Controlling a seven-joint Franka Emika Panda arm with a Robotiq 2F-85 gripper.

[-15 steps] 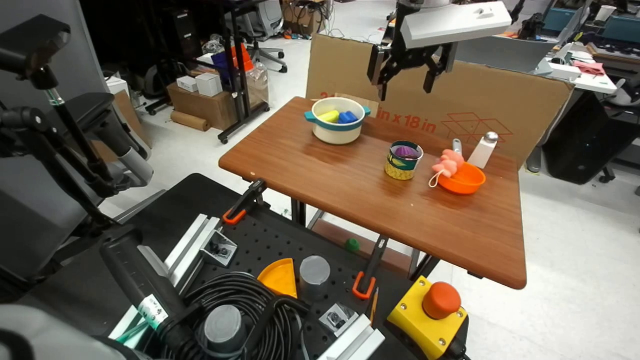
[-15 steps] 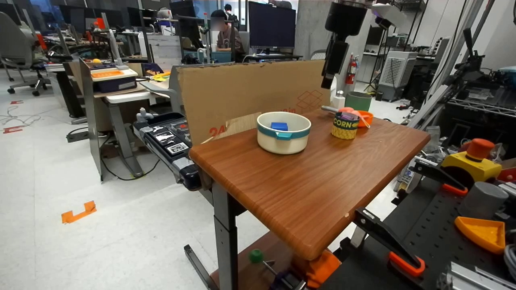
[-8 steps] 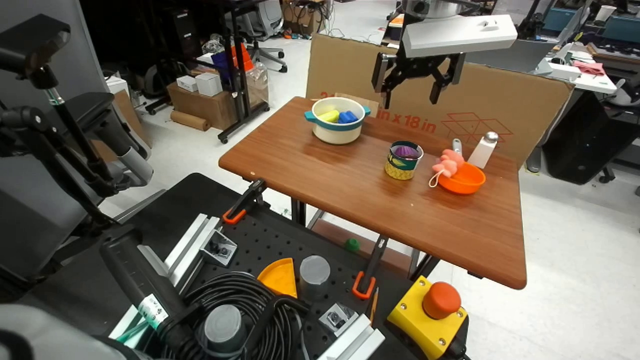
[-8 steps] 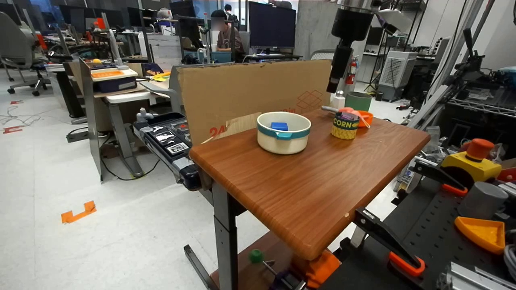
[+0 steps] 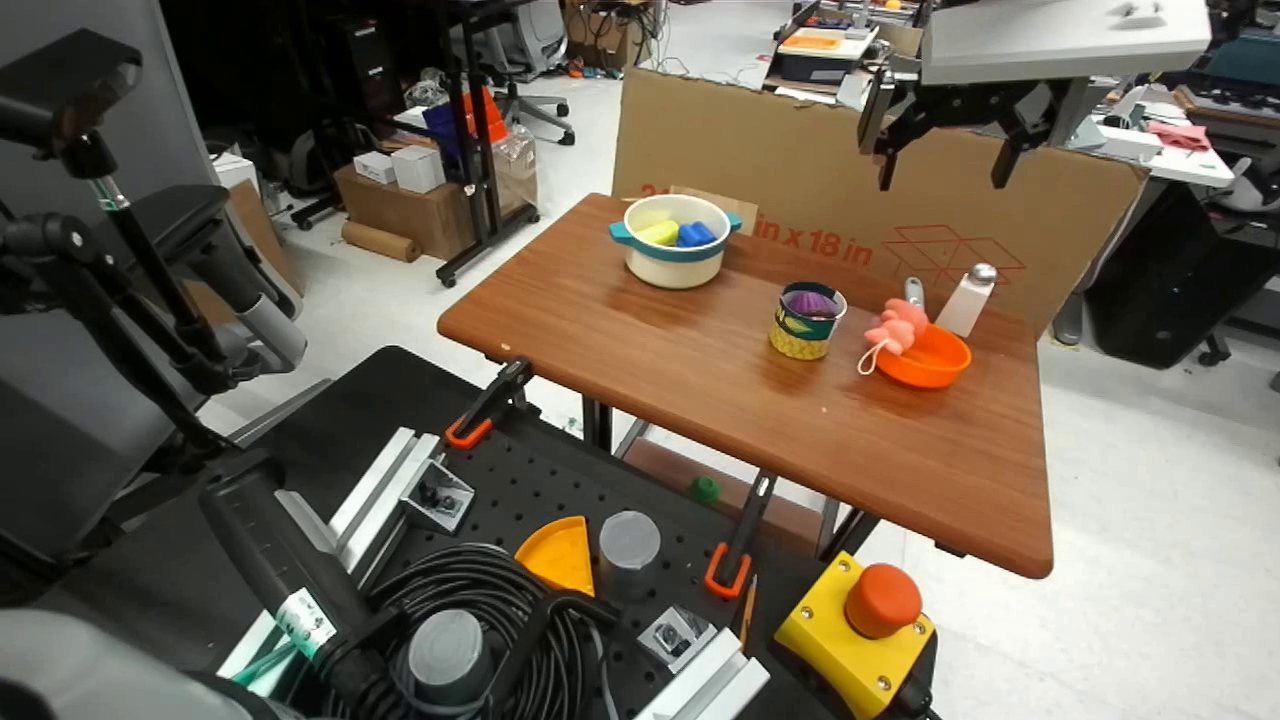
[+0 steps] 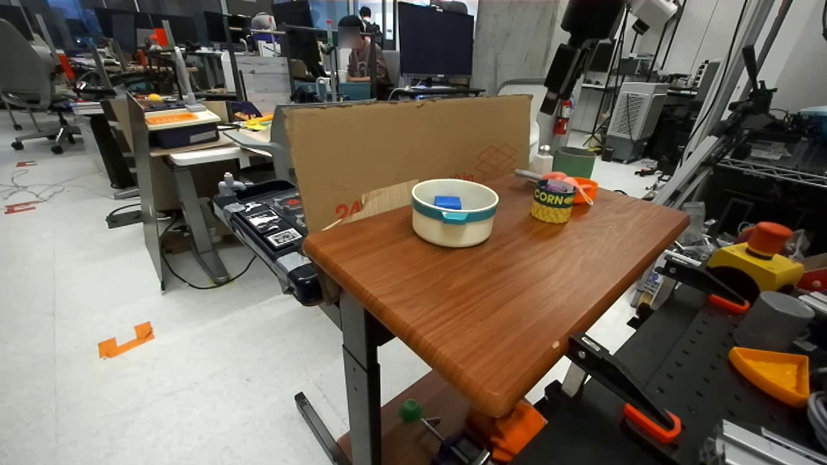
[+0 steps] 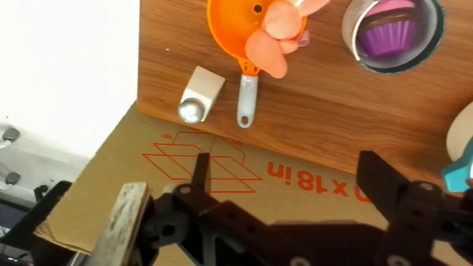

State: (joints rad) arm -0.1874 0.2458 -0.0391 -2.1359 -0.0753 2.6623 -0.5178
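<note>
The orange pan sits near one end of the wooden table, below the claw of the only arm here and well apart from it. Its long axis runs from the bowl out through the grey handle, which points toward the cardboard sheet standing along the table's back edge; in the wrist view the handle's tip lies ahead of the gap between the claw's fingers, nearer one of them. Just beside that handle, a white shaker looks to stand upright, silver cap on top, more in line with that finger than with the gap. The claw itself hangs in the air spread wide, only cardboard showing between its fingers, and from where I stand I see it touching nothing. A pink toy slumps over the pan's rim and hides part of the bowl. Farther along the tabletop comes a corn can with a purple cupcake inside, then, nearer the table's other end, a cream pot holding a yellow piece and a blue piece.
</note>
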